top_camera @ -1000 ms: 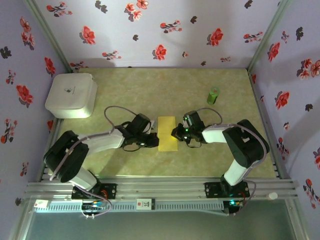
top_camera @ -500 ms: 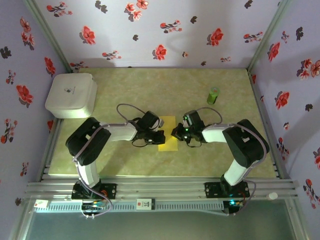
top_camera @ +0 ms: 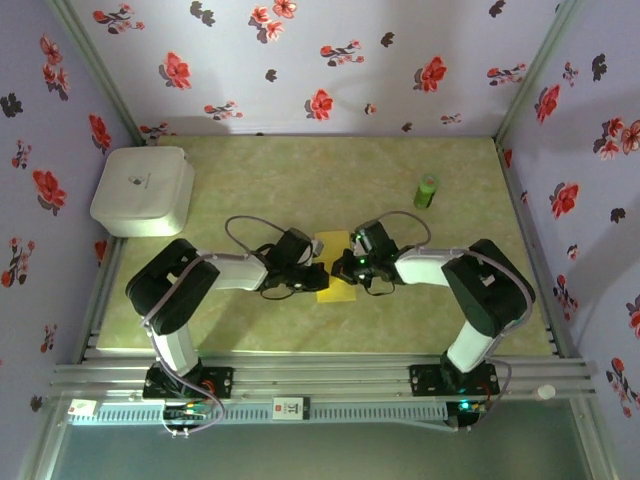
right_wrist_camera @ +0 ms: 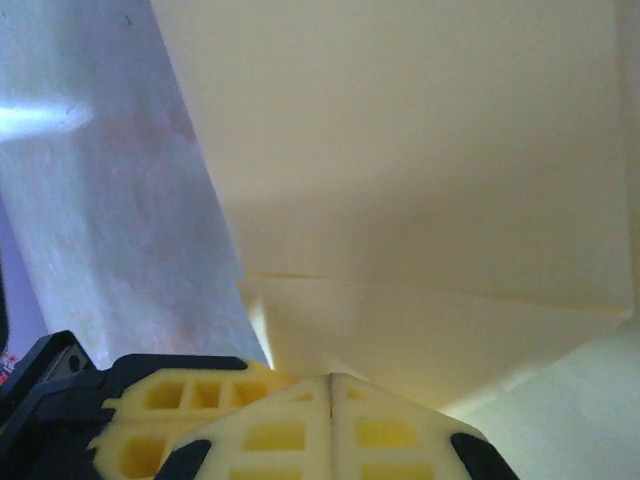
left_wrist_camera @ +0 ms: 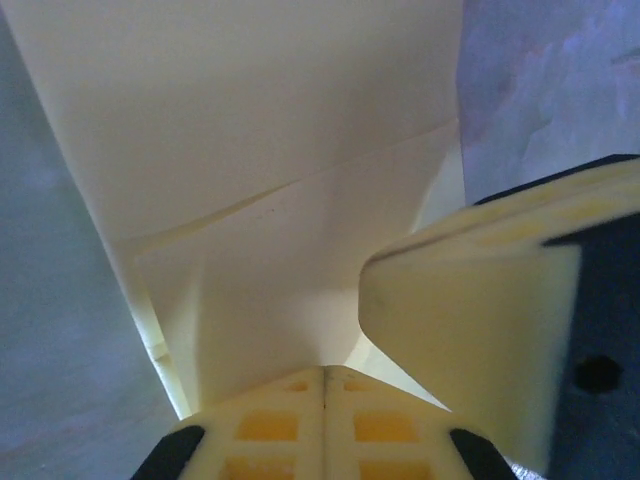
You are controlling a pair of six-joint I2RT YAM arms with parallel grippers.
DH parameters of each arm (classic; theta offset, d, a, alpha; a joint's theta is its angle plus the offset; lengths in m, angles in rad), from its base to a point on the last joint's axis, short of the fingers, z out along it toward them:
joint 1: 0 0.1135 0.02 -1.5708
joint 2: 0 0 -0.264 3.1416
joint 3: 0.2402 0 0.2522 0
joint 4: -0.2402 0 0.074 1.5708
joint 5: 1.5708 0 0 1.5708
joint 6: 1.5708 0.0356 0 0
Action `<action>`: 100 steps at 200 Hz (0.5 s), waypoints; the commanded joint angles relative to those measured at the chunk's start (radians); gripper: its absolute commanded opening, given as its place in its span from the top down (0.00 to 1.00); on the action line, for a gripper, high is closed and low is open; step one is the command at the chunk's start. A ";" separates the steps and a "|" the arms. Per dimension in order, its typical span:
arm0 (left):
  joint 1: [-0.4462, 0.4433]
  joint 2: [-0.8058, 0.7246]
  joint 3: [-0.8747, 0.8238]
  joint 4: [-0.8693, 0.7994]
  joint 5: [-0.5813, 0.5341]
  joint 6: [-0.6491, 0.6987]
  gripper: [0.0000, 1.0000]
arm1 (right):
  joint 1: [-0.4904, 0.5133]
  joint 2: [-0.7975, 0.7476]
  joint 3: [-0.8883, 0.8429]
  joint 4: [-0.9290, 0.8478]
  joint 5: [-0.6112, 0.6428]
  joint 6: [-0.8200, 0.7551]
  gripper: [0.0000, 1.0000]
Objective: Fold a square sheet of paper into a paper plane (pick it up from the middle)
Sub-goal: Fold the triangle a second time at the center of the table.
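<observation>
Item: sheet of paper, bright yellow, partly folded, showing as a tall narrow shape from overhead with a straight crease line and an overlapping layer in both wrist views. Location: flat on the surface, well to the right of the white rounded box and nearer the arm bases than it. Attending parts: left fingers, pressed together tip to tip, tips down on the paper's edge that faces the box; right fingers, likewise closed with no gap, reaching in past the edge turned away from the box to about the paper's middle (whether either pair nips a layer between its tips cannot be told). Also present: small green cylinder, far right of the box, level with it, apart from the paper. Handling, by judgement: very light, limp, easily creased or torn, inclined to slide on the smooth surface under a sideways push. Best taken at a free edge or a raised flap. One pair should pin the middle while the other lifts, or the whole piece will skate.
</observation>
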 commanded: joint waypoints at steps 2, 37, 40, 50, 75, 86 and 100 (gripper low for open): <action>0.003 0.007 -0.047 -0.101 -0.045 -0.009 1.00 | -0.020 0.028 -0.041 0.022 0.044 0.041 1.00; 0.003 0.002 -0.049 -0.097 -0.032 -0.007 1.00 | -0.116 0.028 -0.093 0.144 0.010 0.098 1.00; 0.003 0.004 -0.048 -0.096 -0.031 -0.008 1.00 | -0.125 0.029 -0.090 0.138 0.011 0.097 1.00; 0.003 0.005 -0.051 -0.093 -0.027 -0.008 1.00 | -0.147 0.022 -0.085 0.124 0.021 0.092 1.00; 0.001 -0.002 -0.060 -0.082 -0.021 -0.015 1.00 | -0.187 -0.012 -0.049 0.030 0.064 0.050 1.00; 0.002 -0.005 -0.068 -0.070 -0.021 -0.023 1.00 | -0.192 -0.017 -0.011 -0.044 0.077 0.016 1.00; 0.001 -0.015 -0.078 -0.050 -0.023 -0.040 1.00 | -0.189 -0.036 0.016 -0.088 0.079 0.002 1.00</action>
